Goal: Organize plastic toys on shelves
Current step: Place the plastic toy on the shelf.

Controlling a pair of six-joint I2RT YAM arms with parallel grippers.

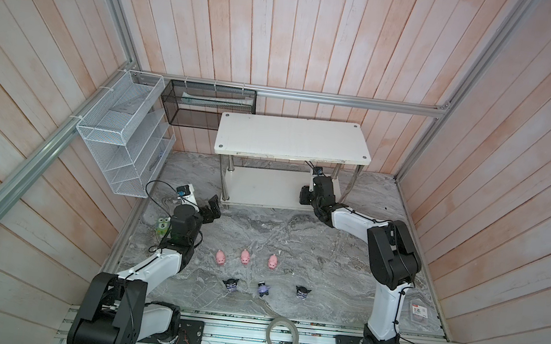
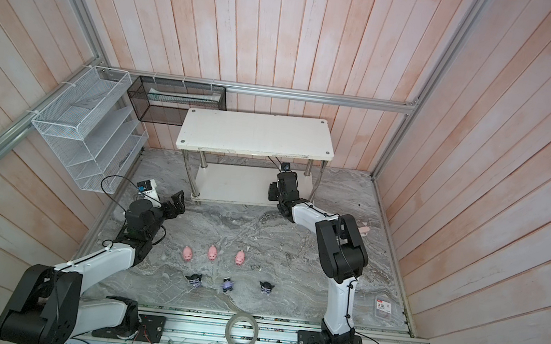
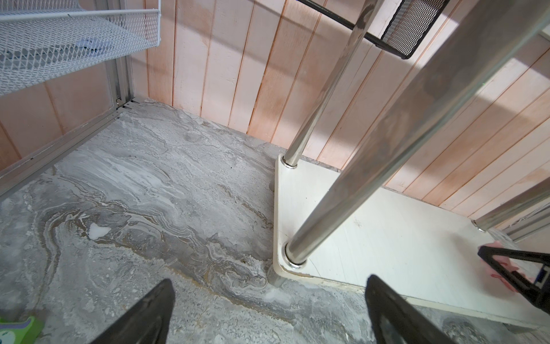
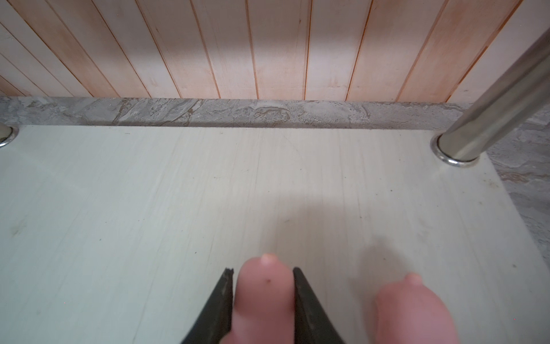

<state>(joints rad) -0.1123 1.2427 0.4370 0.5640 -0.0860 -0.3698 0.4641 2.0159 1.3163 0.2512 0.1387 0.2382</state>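
Note:
The shelves [image 1: 292, 139] stand at the back, a white top board over a lower board [image 1: 264, 189]. My right gripper [image 4: 263, 274] reaches in over the lower board [image 4: 148, 193] and is shut on a pink pig [image 4: 263, 297]. A second pig [image 4: 410, 309] lies on that board right beside it. Three more pigs [image 1: 245, 257] stand in a row on the marble table, with three dark pointed-ear figurines [image 1: 263, 289] in a row nearer the front. My left gripper [image 3: 269, 280] is open and empty, well above the marble by the shelves' front left leg [image 3: 357, 178].
A green toy marked "5" [image 1: 162, 227] sits beside the left arm. A white wire rack [image 1: 121, 136] and a black mesh basket [image 1: 207, 107] hang at the back left. A tape roll [image 1: 282, 336] lies on the front rail, a small packet [image 1: 419, 312] at the right.

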